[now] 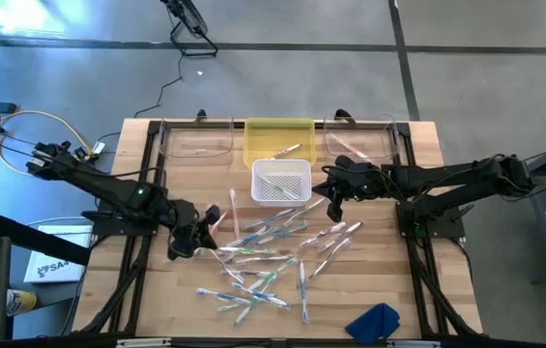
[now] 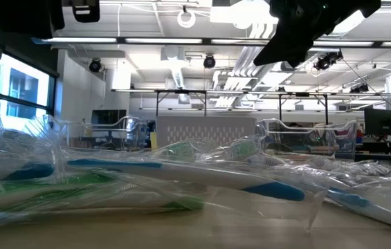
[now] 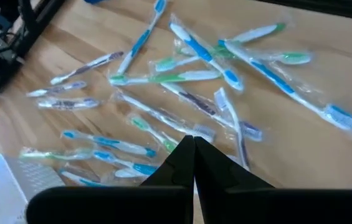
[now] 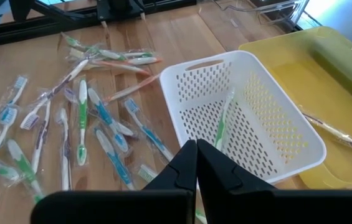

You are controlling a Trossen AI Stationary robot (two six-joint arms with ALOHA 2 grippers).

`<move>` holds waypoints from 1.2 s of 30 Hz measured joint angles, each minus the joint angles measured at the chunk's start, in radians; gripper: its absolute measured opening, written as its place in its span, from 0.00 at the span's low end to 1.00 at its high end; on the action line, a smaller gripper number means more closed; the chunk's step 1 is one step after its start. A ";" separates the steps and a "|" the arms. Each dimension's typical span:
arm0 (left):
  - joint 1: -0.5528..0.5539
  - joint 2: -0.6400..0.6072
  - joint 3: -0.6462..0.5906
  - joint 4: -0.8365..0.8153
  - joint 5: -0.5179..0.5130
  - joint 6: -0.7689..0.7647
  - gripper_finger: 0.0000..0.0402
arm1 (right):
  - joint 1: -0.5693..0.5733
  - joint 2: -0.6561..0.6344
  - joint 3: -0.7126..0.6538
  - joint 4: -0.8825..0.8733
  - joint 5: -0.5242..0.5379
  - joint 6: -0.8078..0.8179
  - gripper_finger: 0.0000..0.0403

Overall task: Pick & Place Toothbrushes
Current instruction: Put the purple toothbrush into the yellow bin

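Though the white basket (image 1: 280,181) holds one toothbrush (image 4: 223,122) and the yellow tray (image 1: 277,141) beside it another, most toothbrushes (image 1: 263,256) lie loose near it; left gripper (image 1: 198,232) and right gripper (image 1: 334,200) both closed, empty.

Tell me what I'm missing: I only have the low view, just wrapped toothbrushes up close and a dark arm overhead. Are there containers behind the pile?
Observer: Yes. A white perforated basket sits beyond the toothbrushes, with a yellow tray right behind it.
Operator: Anything in them already?
Observer: One green-and-white toothbrush lies in the basket, and one brush with a light, orange-tinted handle lies in the yellow tray.
Operator: Where are the claws?
Observer: The right claw is shut, beside the basket's right edge. The left claw is shut too, at the pile's left edge; neither holds anything.
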 joint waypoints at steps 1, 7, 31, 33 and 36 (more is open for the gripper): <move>0.000 0.003 0.000 0.008 -0.004 0.000 0.00 | 0.000 0.000 0.000 0.000 0.000 0.000 0.00; 0.000 0.029 0.001 0.011 -0.052 -0.008 0.02 | 0.000 0.000 0.000 -0.004 0.000 0.000 0.00; 0.000 0.269 -0.001 -0.146 -0.003 -0.091 0.36 | 0.000 0.000 0.000 -0.015 -0.002 0.000 0.00; 0.000 0.291 -0.001 -0.149 -0.003 -0.095 0.36 | 0.000 0.000 0.000 -0.016 -0.005 0.000 0.00; 0.000 0.328 -0.001 -0.132 -0.002 -0.124 0.36 | 0.000 0.000 0.000 -0.016 -0.007 0.000 0.00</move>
